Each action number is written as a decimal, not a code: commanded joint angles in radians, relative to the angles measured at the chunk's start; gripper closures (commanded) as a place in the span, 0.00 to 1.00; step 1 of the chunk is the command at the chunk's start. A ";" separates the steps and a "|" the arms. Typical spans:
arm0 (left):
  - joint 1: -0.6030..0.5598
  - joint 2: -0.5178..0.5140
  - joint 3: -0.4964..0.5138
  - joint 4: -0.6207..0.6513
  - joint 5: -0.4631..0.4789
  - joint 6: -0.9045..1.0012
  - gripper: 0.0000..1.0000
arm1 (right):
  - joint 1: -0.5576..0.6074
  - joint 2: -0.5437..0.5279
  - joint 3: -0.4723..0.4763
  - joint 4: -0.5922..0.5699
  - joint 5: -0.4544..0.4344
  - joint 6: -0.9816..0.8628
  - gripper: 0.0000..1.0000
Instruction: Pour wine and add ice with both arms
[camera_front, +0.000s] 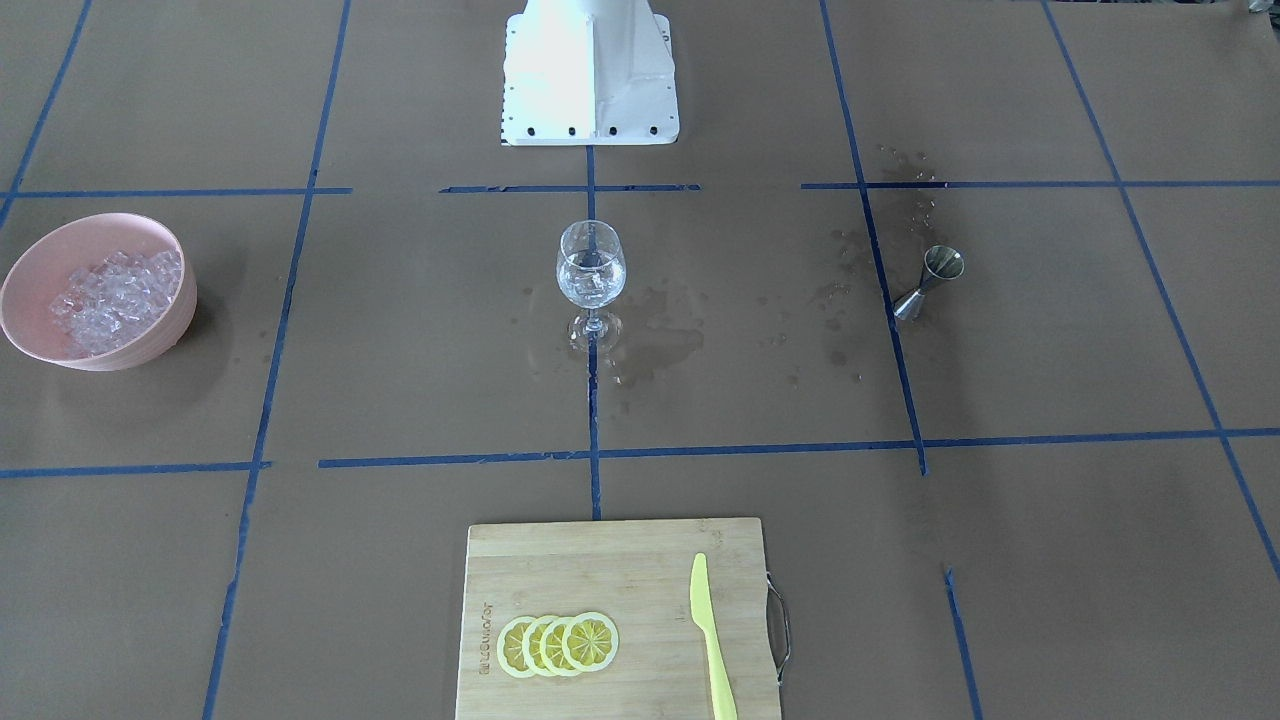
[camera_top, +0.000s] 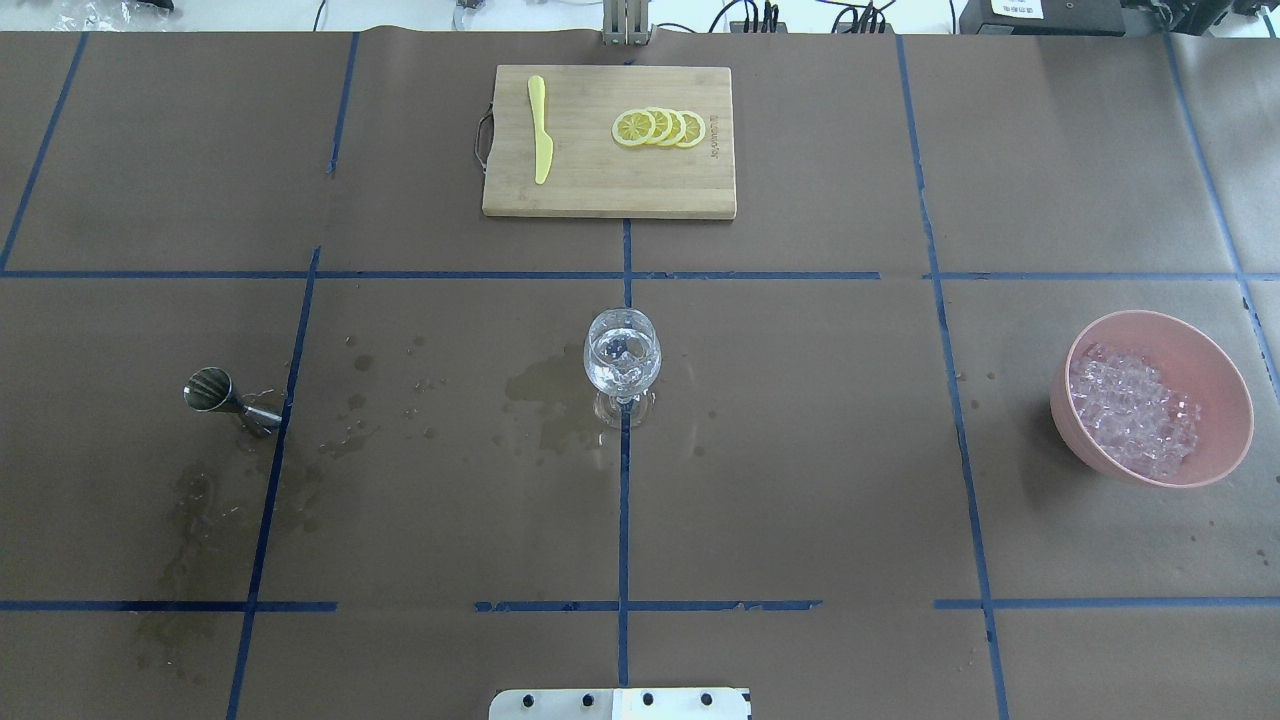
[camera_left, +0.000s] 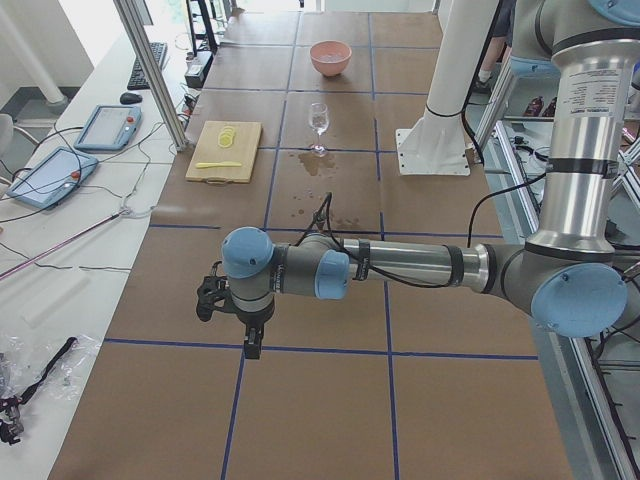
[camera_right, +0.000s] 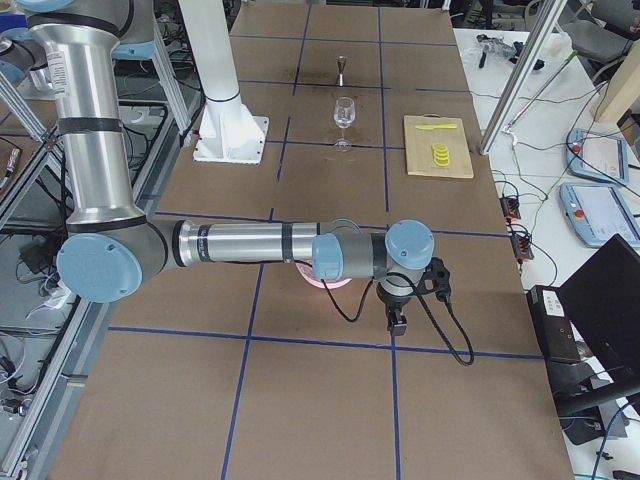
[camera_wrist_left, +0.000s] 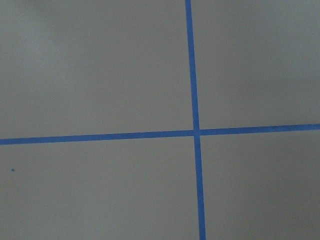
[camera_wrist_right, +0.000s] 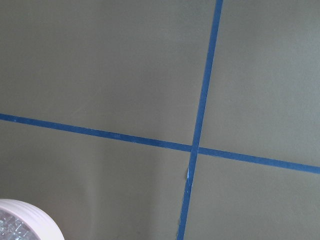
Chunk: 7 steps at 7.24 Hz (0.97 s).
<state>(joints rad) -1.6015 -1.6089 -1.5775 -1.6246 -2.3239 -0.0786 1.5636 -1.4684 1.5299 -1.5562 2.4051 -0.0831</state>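
Note:
A clear wine glass (camera_front: 592, 275) stands at the table's middle, also in the overhead view (camera_top: 622, 360). Glassy ice cubes show in it; the colourless wine is hard to make out. A pink bowl (camera_front: 172, 328) holds a heap of ice (camera_front: 115, 298) on my right side (camera_top: 1130, 415). A steel jigger (camera_front: 930, 283) stands on my left side. My left gripper (camera_left: 247, 335) hangs over bare paper, far from the glass. My right gripper (camera_right: 398, 322) hangs near the bowl (camera_right: 325, 282). I cannot tell whether either is open or shut.
A bamboo cutting board (camera_front: 620, 570) on the operators' side carries lemon slices (camera_front: 560, 643) and a yellow knife (camera_front: 710, 640). Dark wet stains mark the brown paper around the glass and jigger. The white base block (camera_front: 590, 80) stands at the robot's edge. Blue tape lines grid the table.

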 joint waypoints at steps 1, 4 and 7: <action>0.005 0.000 0.007 -0.003 -0.002 -0.020 0.00 | 0.003 -0.012 0.001 0.004 -0.001 0.084 0.00; 0.005 0.000 0.004 -0.001 -0.002 -0.018 0.00 | 0.038 -0.030 0.006 0.001 -0.001 0.147 0.00; 0.005 0.001 0.004 -0.001 0.000 -0.020 0.00 | 0.056 -0.073 0.035 0.011 -0.004 0.155 0.00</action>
<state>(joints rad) -1.5969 -1.6078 -1.5738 -1.6271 -2.3241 -0.0980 1.6125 -1.5216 1.5522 -1.5474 2.4021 0.0688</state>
